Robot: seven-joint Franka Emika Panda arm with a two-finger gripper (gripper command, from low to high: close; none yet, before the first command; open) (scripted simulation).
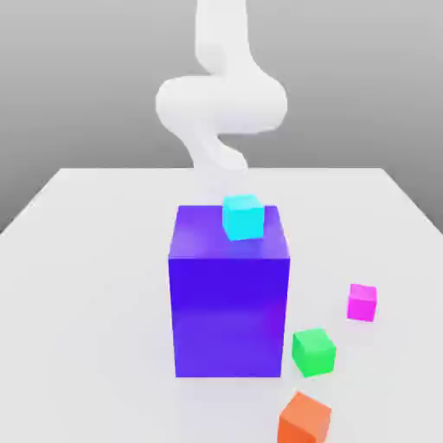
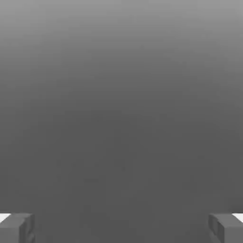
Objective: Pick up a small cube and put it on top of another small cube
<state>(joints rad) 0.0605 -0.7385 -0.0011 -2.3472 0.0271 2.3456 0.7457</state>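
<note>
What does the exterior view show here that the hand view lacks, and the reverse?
Exterior view alone: the white table, a big purple block with a cyan cube on top, and the pink cube, green cube and orange cube resting apart on the table, plus the white arm. Hand view alone: the gripper, open, holding nothing, against plain grey. Shared: that grey backdrop.

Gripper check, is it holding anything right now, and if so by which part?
Nothing is held. The gripper is open, its fingers wide apart with no cube between them.
</note>
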